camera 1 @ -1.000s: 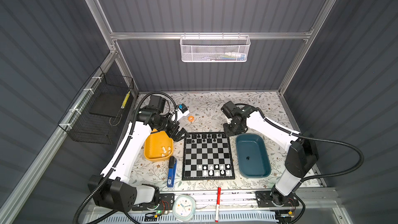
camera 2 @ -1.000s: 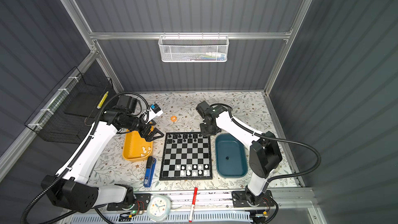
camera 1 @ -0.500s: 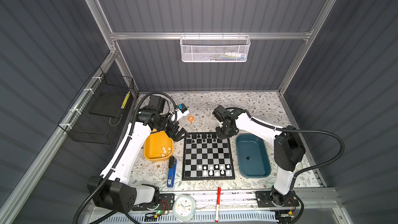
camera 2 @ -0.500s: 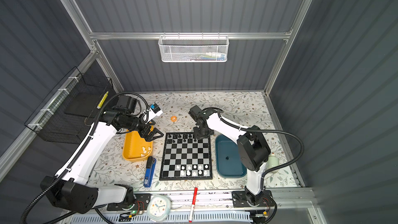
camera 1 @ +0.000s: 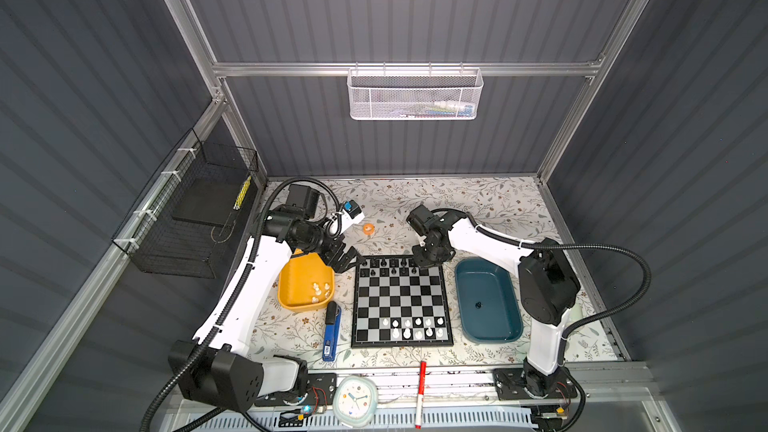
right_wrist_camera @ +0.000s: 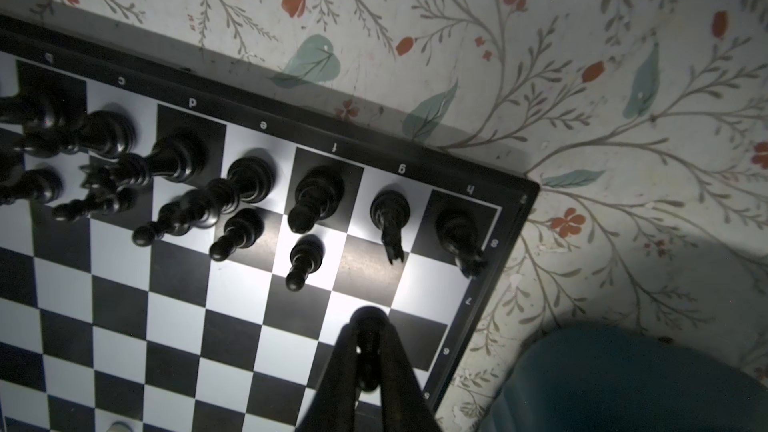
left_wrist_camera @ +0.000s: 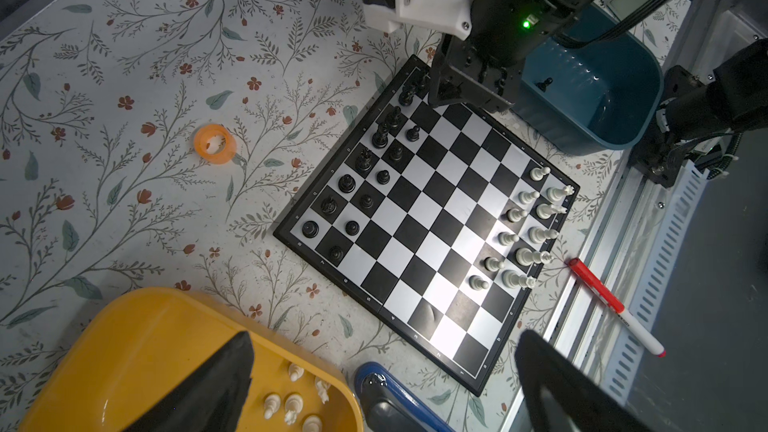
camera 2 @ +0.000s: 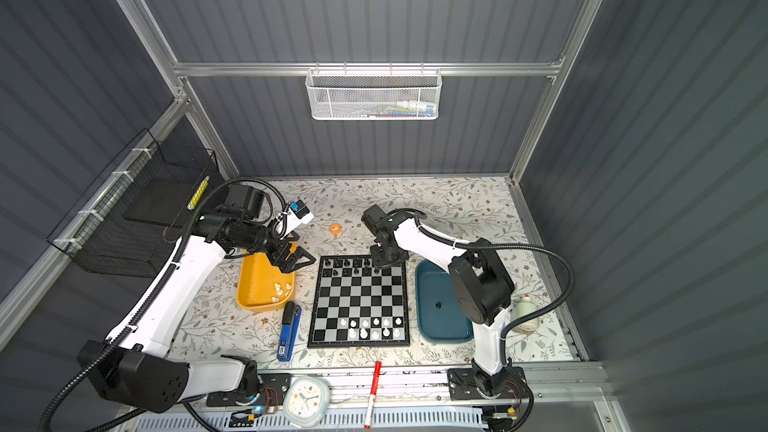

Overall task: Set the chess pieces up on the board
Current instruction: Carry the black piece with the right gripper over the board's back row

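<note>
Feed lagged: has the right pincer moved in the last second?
Yes. In a top view the right pincer has shifted left, away from the teal tray, to above the far right corner of the board.

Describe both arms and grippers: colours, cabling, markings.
The left arm and right arm match: white link shells, black joint housings, black bases. A black corrugated conduit loops off each. The left gripper and right gripper have black tapering fingers. A white bracket with a blue part sits at the left wrist; a green light glows on the right's.
</note>
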